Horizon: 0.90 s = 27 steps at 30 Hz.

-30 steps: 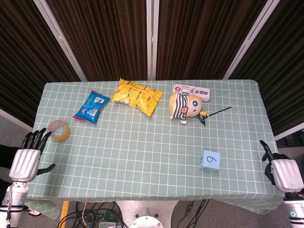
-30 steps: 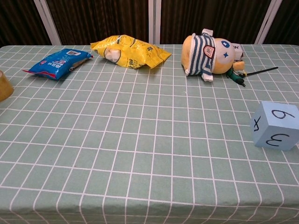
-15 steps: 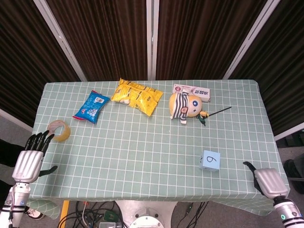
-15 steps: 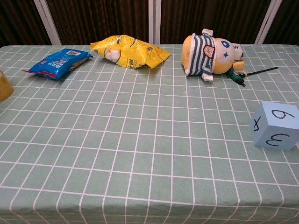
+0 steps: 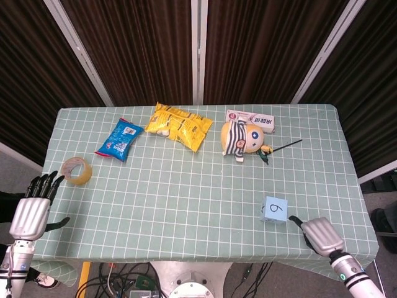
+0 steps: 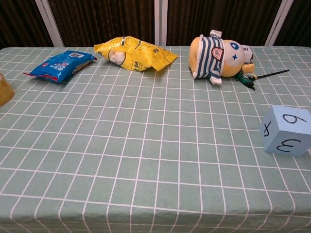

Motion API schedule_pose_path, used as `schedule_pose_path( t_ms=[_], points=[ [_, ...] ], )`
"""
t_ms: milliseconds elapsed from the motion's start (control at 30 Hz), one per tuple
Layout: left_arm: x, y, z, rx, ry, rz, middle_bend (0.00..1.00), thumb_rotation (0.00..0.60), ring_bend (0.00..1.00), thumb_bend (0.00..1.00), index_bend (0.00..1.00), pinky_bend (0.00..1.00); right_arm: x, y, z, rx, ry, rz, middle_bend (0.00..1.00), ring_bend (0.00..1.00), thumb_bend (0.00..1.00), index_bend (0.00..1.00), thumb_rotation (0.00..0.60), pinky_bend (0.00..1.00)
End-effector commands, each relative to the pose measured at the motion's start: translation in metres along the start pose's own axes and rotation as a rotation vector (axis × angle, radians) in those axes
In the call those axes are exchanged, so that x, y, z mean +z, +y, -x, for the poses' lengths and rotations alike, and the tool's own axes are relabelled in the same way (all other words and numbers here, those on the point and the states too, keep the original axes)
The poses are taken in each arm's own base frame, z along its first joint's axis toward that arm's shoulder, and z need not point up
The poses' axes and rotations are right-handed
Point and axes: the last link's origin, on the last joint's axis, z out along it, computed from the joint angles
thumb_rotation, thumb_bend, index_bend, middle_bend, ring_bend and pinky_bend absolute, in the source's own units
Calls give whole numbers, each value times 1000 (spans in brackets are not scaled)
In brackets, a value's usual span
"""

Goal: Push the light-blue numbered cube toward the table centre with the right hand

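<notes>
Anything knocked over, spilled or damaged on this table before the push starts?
Nothing spilled or damaged. Only the yellow plush doll in a striped top lies on its side near the far edge. The light-blue numbered cube sits flat, with the right hand close beside it.

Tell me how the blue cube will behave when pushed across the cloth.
The cube sits flat on one face, so it will probably slide, not roll. A high push might tip it. The tablecloth may drag or wrinkle slightly under it.
</notes>
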Motion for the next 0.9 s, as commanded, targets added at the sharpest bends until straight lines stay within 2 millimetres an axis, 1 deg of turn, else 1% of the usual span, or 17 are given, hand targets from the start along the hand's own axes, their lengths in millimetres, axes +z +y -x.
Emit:
schedule_pose_path(
  t_ms=[33, 100, 300, 733, 900],
  points=[
    [0, 0, 0, 0, 1, 0, 0, 600, 0, 0, 71, 58, 5, -8, -5, -10, -2, -26, 880, 778, 1000, 218, 600, 681],
    [0, -1, 0, -1, 1, -1, 0, 600, 0, 0, 71, 58, 6, -12, -7, -16, -2, -39, 880, 778, 1000, 216, 600, 681],
    [1, -3, 1, -2, -3, -5, 0, 600, 0, 0, 71, 58, 14, -25, -12, -51, -1, -76, 880, 778, 1000, 151, 600, 681],
    [-1, -9, -3, -5, 8, -19, 0, 600, 0, 0, 71, 58, 37, -63, -34, -157, -4, -177, 884, 786, 1000, 144, 600, 681],
    [-2, -13, -3, -10, 7, -26, 0, 600, 0, 0, 71, 58, 48, -72, -46, -207, 4, -179, 886, 786, 1000, 144, 600, 681]
  ],
)
